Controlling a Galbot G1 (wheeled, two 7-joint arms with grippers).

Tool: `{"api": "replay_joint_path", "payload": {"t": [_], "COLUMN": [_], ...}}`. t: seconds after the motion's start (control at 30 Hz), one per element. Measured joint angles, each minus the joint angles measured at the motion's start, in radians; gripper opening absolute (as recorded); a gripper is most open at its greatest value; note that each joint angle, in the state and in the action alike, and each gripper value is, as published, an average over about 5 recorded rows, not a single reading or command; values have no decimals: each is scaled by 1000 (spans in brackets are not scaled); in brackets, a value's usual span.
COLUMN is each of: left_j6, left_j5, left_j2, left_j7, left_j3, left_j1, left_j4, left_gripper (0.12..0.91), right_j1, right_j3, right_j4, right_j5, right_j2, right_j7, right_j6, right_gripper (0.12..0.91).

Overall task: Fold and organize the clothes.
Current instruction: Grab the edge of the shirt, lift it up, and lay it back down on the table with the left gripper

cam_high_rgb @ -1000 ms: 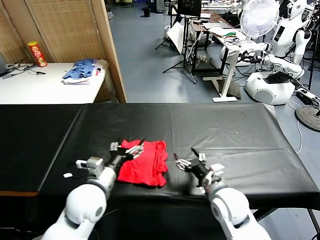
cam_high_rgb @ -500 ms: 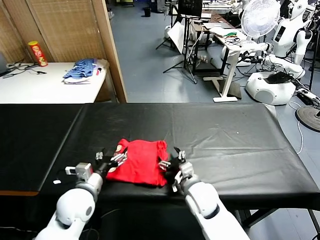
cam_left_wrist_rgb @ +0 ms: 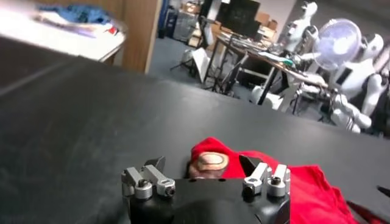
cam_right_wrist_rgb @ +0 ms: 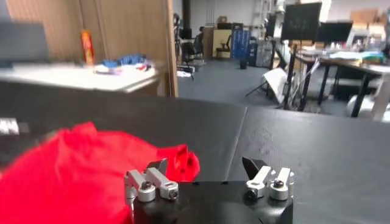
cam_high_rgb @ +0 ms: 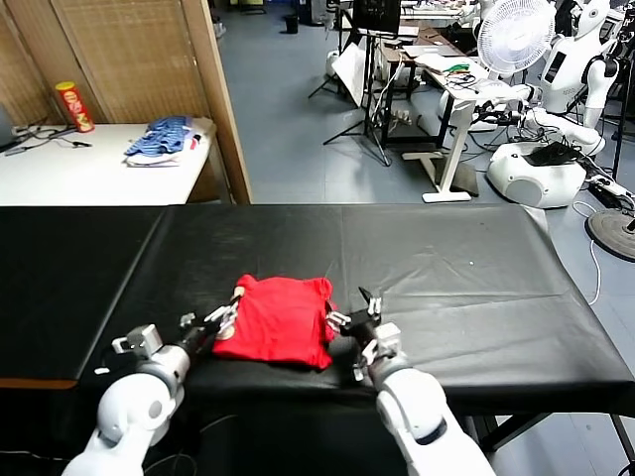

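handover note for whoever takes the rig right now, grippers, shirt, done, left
Left gripper: open, at the red T-shirt's left edge, holding nothing.
Right gripper: open, at the shirt's right edge, holding nothing.
Shirt: bunched into a rough rectangle near the front of the black table, plain side up.
Done: partly folded.
Left: probably tidy the folds and square it up.

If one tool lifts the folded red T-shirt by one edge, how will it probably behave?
The red T-shirt is soft cloth with wrinkled, uneven edges, so it would likely sag and partly unfold. It looks thin and light, and may slide on the smooth black table cover if pushed. The open left tool and open right tool flank it, so lifting both sides seems safer.
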Motion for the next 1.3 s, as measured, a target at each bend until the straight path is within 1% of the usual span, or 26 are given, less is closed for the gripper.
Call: {"api": "replay_joint_path", "payload": {"t": [0.1,0.2,0.27,0.3,0.4,0.43,0.5,0.53,0.6,0.63,0.67,0.73,0.77,0.9,1.03,1.13,1.3], "left_j6": [16,32,42,46,57,60,64,64,62,59,55,43,37,8,-15,-29,-61], "left_j5": [-57,-93,-112,-120,-140,-146,-155,-155,-142,-126,-105,-44,-6,189,414,549,714], "left_j2": [-3,-4,-5,-5,-6,-5,-4,-4,-4,-4,-4,-3,-1,17,57,107,224], "left_j7": [13,23,25,25,24,24,22,21,19,18,18,19,19,22,29,36,39], "left_j3": [-7,-8,-8,-9,-9,-9,-10,-10,-10,-9,-7,-2,0,-2,-19,-40,-91], "left_j1": [3,0,-6,-10,-19,-22,-26,-28,-31,-32,-33,-33,-33,-39,-41,-32,-14], "left_j4": [8,15,23,28,43,47,51,52,51,49,46,36,29,9,7,12,20], "left_gripper": [798,797,783,762,640,576,475,408,307,243,196,146,139,144,141,141,141], "right_j1": [-18,-38,-50,-56,-71,-75,-84,-89,-99,-104,-110,-121,-127,-151,-170,-179,-179], "right_j3": [23,45,60,67,88,95,110,118,135,144,153,167,173,186,195,202,204], "right_j4": [37,61,74,79,92,95,98,98,98,98,98,100,102,114,128,137,142], "right_j5": [22,32,37,40,45,46,46,45,33,22,8,-22,-39,-99,-117,-120,-121], "right_j2": [2,11,18,20,22,23,26,29,37,42,47,54,57,63,64,63,59], "right_j7": [0,1,1,1,1,2,4,6,16,24,33,53,62,75,75,74,73], "right_j6": [1,4,5,5,6,6,6,6,5,3,1,-6,-12,-33,-40,-42,-45], "right_gripper": [798,798,798,798,798,798,798,798,798,798,798,798,798,798,798,798,798]}}
